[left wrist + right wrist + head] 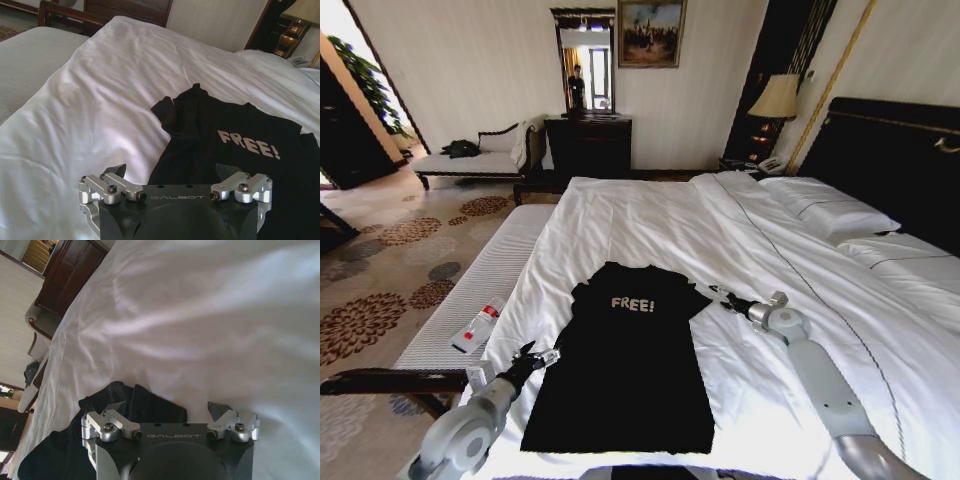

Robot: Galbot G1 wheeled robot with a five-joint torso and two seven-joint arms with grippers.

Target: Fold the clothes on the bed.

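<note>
The T-shirt [625,370] is laid flat, chest lettering up, on the white duvet near the foot of the bed [800,290]. No fold is seen; both sleeves and the body are judged still to be folded. The left hand [528,358] is held open at the shirt's left edge. The right hand [728,300] is held open beside the right sleeve.

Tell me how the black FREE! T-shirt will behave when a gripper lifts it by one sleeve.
The T-shirt is probably floppy: its sleeve already bunches into folds in the left wrist view, so it would likely drape and sag. Lying thin and flat on the duvet, it looks light. It may drag across the cloth rather than slide freely.
</note>
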